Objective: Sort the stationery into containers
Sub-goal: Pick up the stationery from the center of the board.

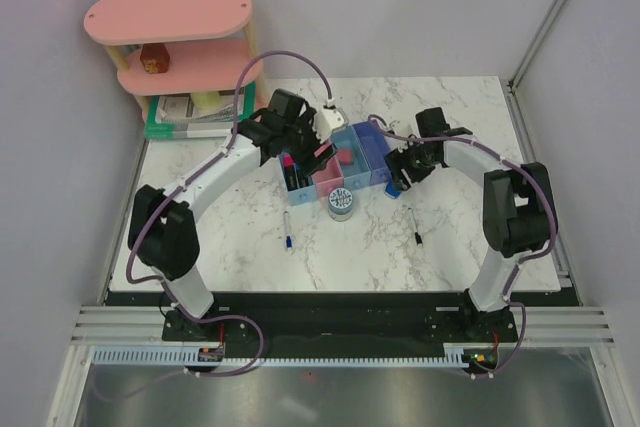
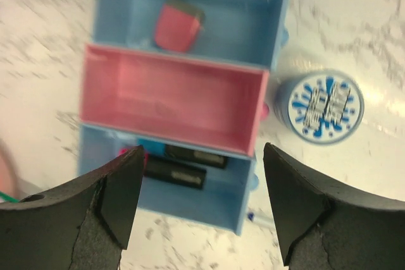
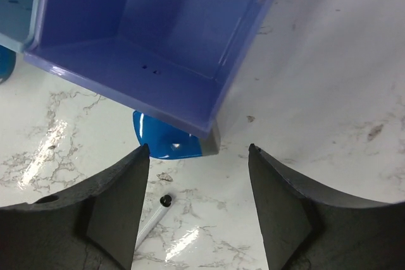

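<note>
Four narrow bins stand in a row: light blue [image 1: 296, 190], pink [image 1: 327, 179], light blue [image 1: 352, 140], darker blue [image 1: 375, 150]. My left gripper [image 1: 290, 142] is open and empty above the row's left end [image 2: 201, 203]. Below it lie black markers [image 2: 181, 164] in the light blue bin [image 2: 218, 200], the pink bin [image 2: 171, 96], and a pink eraser [image 2: 179, 25]. The round tin [image 2: 326, 107] stands beside them. My right gripper [image 1: 408, 165] is open and empty [image 3: 197, 210] beside the darker blue bin [image 3: 158, 36]. A blue block [image 3: 166, 140] lies at its corner.
A white pen with a blue cap [image 1: 287, 235] lies front left. A thin pen with a black tip [image 1: 414, 226] lies front right and also shows in the right wrist view [image 3: 150, 219]. The pink shelf [image 1: 170, 17], a red-brown box [image 1: 153, 57] and green-edged books [image 1: 190, 119] are back left.
</note>
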